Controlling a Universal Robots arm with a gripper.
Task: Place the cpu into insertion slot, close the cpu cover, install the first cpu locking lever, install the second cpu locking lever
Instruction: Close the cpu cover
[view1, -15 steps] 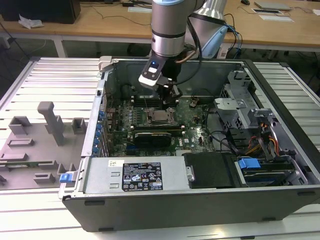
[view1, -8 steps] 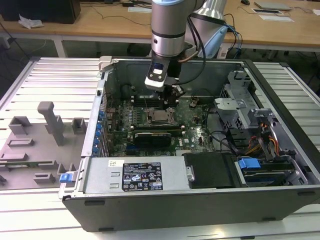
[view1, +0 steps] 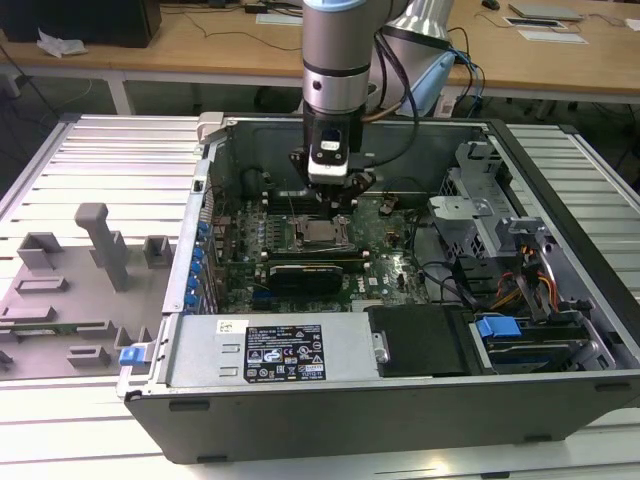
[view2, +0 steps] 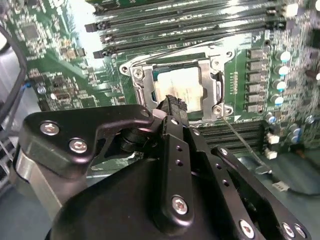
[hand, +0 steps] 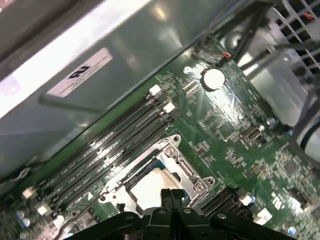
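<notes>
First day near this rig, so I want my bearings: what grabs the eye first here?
An open computer case lies on the slatted table, the robot arm reaching straight down into it. On the green board, the shut gripper hangs close over the silvery cpu seated in its metal-framed socket.

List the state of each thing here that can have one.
Silvery-grey square cpu: seated flat, top showing.
Thin silvery metal cpu cover: closed down around the cpu.
Thin wire locking lever: swung out from the cover, apparently unlatched.
Black gripper: shut, holding nothing, tips close over the cpu.
Grey metal computer case: open, side panel off.
</notes>
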